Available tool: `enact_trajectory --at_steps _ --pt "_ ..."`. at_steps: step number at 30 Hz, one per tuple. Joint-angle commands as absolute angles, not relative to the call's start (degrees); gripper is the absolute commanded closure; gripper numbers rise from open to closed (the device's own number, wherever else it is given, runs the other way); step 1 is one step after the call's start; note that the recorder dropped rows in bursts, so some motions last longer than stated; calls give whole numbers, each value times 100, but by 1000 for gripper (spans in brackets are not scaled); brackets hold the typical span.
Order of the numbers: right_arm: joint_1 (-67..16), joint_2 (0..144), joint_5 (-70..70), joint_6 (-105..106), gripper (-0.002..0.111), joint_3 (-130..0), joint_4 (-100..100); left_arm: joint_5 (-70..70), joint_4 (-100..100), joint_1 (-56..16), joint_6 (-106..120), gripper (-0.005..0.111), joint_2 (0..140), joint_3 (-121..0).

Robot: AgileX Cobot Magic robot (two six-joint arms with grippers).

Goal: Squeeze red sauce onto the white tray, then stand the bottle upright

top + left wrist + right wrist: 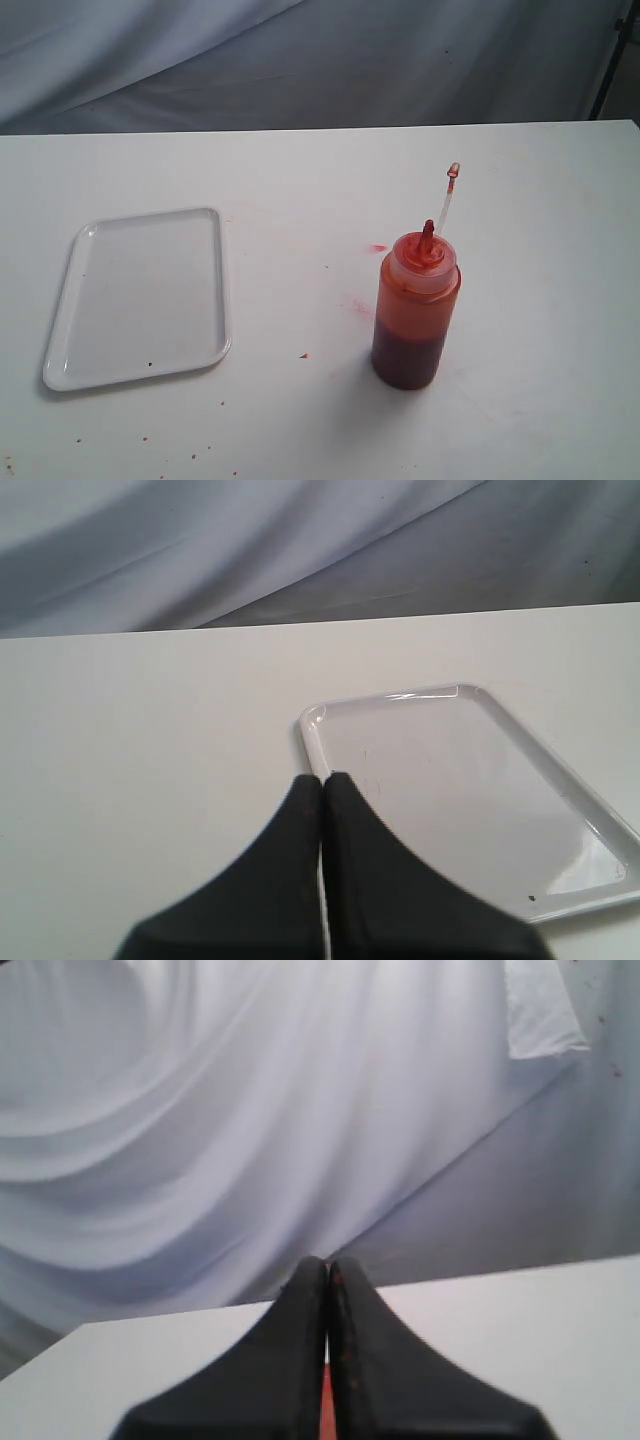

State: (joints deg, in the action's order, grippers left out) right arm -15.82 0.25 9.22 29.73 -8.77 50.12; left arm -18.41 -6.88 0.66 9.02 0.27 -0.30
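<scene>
- Bottle (416,305) upright on table (300,180), well apart from white tray (140,290), red sauce (405,362) inside.
- Left pincer (322,780) closed, empty, short of tray.
- Right pincer (327,1263) closed, empty.

Left end effector (322,780) and right end effector (327,1263) both closed, holding nothing.

A flat matte white tabletop (300,180) fills the lower part of the exterior view, and its far edge runs straight across. Faint dried red smears and specks (360,307) mark its surface. Behind it hangs a pale grey-white fabric backdrop (300,60), draped in long soft folds and creases. At the far right corner a thin dark slanted pole (612,70) stands against the cloth. The light is soft and even, leaving only faint shadows on the table.
</scene>
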Motion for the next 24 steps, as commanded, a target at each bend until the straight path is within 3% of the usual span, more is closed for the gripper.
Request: enact_trajectory --at_steps 1,9,16,24 --pt "-1832 79 1017 3864 108 -1268 5457 -1779 -667 68 908 107 0 0" --pt "-1882 621 750 3868 108 -1549 6841 -1779 -667 68 908 107 0 0" --pt "-1882 944 417 4284 108 -1549 6125 -1779 -667 68 908 107 0 0" --pt "-1882 2725 1009 5054 108 -2074 5458 -1779 -667 68 908 107 0 0"
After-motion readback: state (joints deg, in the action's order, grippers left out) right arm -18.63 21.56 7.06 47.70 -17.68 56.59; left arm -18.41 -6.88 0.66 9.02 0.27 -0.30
